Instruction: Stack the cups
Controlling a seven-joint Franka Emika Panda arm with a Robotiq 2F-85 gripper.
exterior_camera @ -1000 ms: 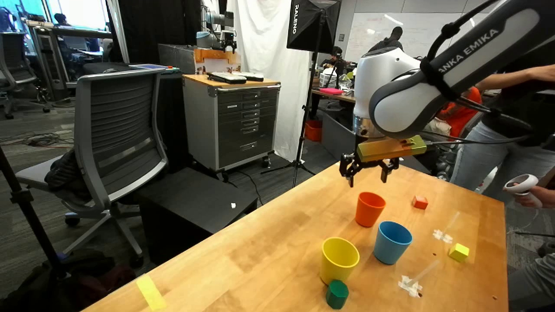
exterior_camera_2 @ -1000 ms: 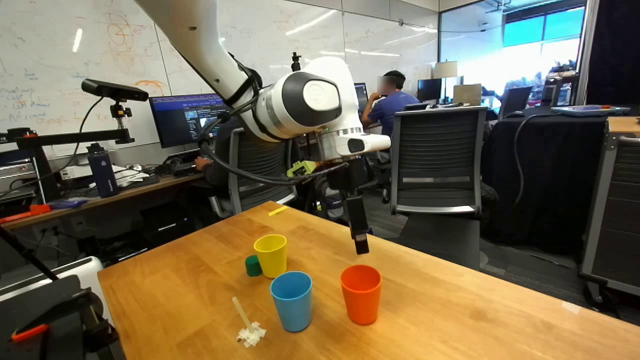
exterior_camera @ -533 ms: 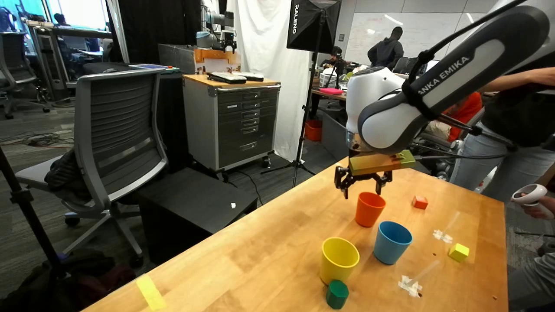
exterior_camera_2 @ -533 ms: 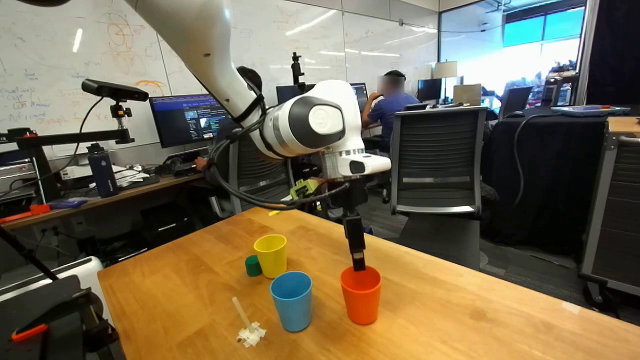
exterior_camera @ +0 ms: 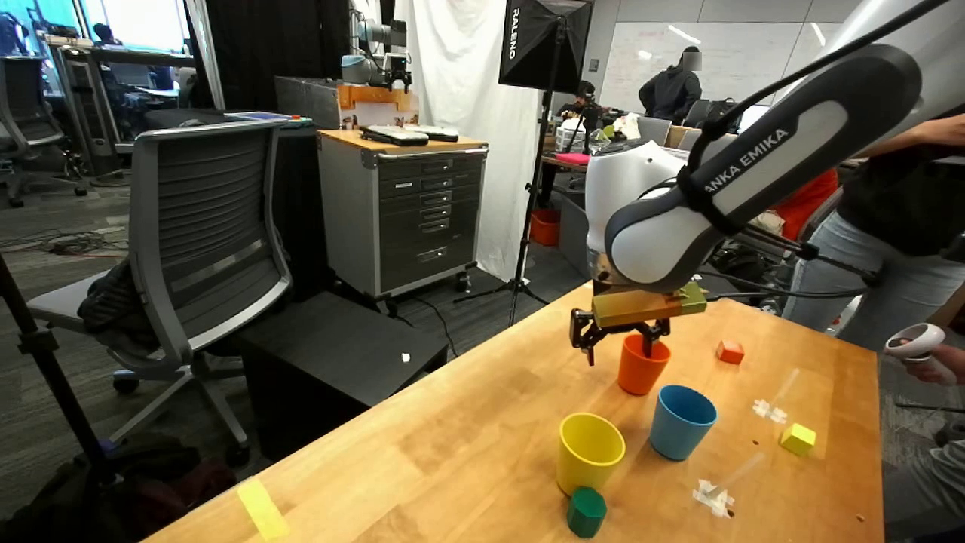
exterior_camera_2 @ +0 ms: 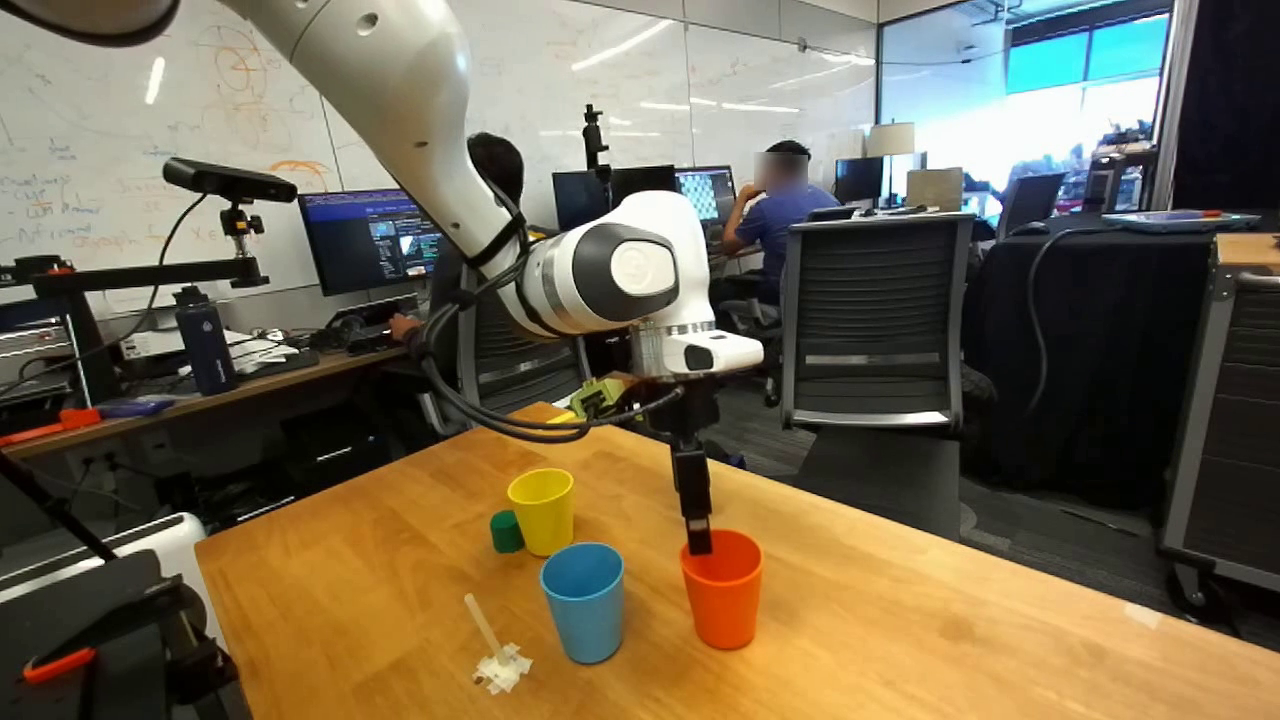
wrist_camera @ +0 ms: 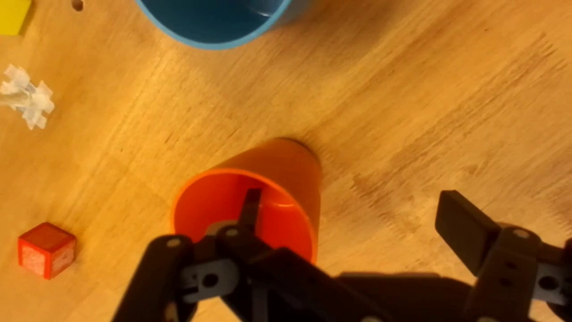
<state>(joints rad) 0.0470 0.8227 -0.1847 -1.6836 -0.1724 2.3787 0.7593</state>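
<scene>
Wrist view crops blue cup (wrist_camera: 214,27). Gripper (wrist_camera: 352,201) spread wide, gripping nothing; one fingertip (wrist_camera: 250,206) at red cup (wrist_camera: 290,165) mouth, depth unclear.

On the table (exterior_camera: 452,422) sit a green cylinder (exterior_camera: 586,513), a yellow block (exterior_camera: 798,439) and a red block (exterior_camera: 730,351), all well apart, with a patch of white tape (exterior_camera: 769,411) between the two blocks and a strip of yellow tape (exterior_camera: 262,510) lying flat by an edge. Beyond the table, in an exterior view, are a grey chair (exterior_camera: 207,226), a drawer cabinet (exterior_camera: 430,219), a white curtain (exterior_camera: 460,98) and a black softbox (exterior_camera: 531,64). In an exterior view, a whiteboard (exterior_camera_2: 560,80) stretches behind a monitor (exterior_camera_2: 345,245) and a dark bottle (exterior_camera_2: 207,350), while a person in blue (exterior_camera_2: 790,215) sits to the left of a lamp (exterior_camera_2: 891,139).
</scene>
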